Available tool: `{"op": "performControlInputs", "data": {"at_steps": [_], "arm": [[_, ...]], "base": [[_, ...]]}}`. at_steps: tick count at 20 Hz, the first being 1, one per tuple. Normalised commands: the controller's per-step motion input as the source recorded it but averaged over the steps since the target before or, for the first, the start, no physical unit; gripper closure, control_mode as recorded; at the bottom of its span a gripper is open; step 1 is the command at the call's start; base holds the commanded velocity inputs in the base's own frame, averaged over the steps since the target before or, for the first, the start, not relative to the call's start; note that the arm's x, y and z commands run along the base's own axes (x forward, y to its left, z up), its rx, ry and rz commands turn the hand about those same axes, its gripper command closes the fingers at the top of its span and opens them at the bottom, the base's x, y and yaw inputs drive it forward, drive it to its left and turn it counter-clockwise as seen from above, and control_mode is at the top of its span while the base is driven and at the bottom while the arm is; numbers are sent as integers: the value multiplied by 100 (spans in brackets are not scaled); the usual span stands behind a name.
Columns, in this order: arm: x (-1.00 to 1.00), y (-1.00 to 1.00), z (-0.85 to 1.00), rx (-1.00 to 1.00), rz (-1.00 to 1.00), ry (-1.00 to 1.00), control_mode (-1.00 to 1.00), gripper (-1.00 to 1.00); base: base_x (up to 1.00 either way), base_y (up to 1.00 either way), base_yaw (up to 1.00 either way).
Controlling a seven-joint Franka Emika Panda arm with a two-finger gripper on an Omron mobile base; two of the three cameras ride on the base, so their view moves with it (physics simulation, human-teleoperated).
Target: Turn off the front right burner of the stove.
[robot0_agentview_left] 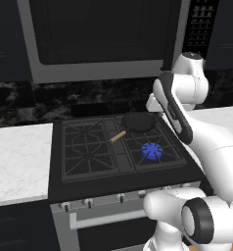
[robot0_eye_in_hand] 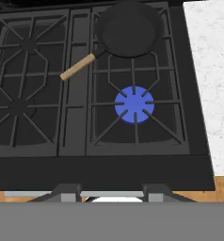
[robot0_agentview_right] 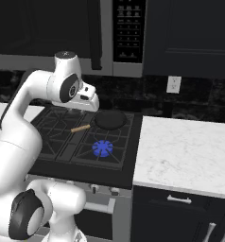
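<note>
The black stove [robot0_eye_in_hand: 147, 167] sits between two white worktops [robot0_agentview_left: 15, 157]. A black pan [robot0_eye_in_hand: 129, 29] with a wooden handle rests on the grates at 12 o'clock from the blue front right burner [robot0_eye_in_hand: 134, 104].

I see the front right burner [robot0_eye_in_hand: 134, 104] glowing bright blue under black grates. The pan [robot0_eye_in_hand: 129, 29] is black with a tan handle; the counter [robot0_eye_in_hand: 212, 70] is white marble with grey veining.

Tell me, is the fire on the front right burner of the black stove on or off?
On. The round front right burner glows with a bright blue star-shaped flame under its black grate, while the other burners stay dark.
</note>
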Motion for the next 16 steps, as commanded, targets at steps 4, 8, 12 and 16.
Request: {"op": "performControlInputs", "data": {"at_steps": [4,8,12,16], "arm": [[-21,0,0,0,0,-1,-100,-100],[-32,0,0,0,0,-1,-100,-100],[-17,-1,0,1,0,0,-100,-100],[-14,-14,-5,7,-5,0,-100,-100]], "base": [[0,0,0],[0,0,0],[0,0,0],[0,0,0]]}}
